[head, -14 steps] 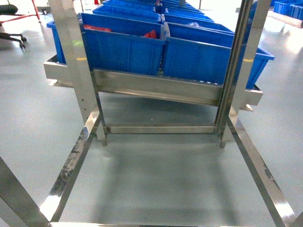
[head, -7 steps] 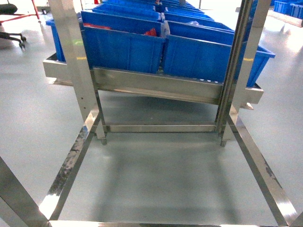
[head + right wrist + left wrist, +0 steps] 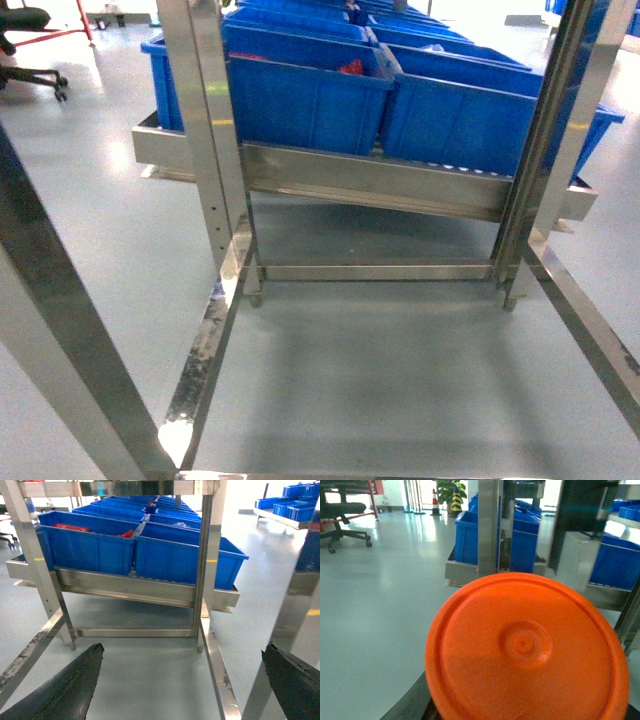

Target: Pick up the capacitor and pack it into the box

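A round orange capacitor (image 3: 525,650) with a small dimple at its centre fills most of the left wrist view, hanging above the grey floor. It covers my left gripper's fingers, and only a dark edge shows at the lower left, so the gripper looks shut on it. My right gripper (image 3: 182,652) is open, its two dark fingertips (image 3: 92,655) far apart with only floor and a steel rail between them. Neither gripper shows in the head view. The box is out of view.
A steel rack (image 3: 400,185) ahead holds rows of big blue bins (image 3: 305,95), one with red parts (image 3: 350,68). Upright steel posts (image 3: 210,130) and low floor rails (image 3: 205,360) frame the grey floor. An office chair (image 3: 342,515) stands far left.
The head view has shifted: the rack and bins now sit further right in it. A slanted steel post now takes up more of the view at the near left.
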Motion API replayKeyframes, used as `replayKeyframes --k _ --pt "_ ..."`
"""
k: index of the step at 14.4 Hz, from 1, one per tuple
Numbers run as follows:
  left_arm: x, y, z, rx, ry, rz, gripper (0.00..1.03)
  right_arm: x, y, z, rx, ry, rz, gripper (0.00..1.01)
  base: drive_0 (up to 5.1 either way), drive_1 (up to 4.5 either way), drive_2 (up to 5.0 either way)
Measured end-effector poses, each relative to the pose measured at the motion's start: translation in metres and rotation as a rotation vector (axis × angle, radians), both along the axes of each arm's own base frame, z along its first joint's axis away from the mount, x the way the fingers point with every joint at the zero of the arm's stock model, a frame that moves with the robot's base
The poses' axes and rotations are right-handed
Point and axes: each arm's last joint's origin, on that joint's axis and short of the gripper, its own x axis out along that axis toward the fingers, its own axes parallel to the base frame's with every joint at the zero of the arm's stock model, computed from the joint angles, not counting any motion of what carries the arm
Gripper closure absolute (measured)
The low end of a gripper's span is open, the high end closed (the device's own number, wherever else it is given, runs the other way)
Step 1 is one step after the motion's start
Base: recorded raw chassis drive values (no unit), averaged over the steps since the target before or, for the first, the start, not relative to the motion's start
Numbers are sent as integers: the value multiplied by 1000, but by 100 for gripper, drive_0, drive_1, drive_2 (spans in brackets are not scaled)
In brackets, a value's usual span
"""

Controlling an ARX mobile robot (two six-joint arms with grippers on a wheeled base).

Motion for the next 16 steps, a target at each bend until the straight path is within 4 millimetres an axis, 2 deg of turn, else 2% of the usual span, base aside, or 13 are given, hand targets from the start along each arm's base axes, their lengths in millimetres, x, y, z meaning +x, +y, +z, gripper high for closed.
replayKeyframes --k 16 --pt "0 0 0 0 -2 2 59 0 0 0 0 -1 0 3 -475 257 257"
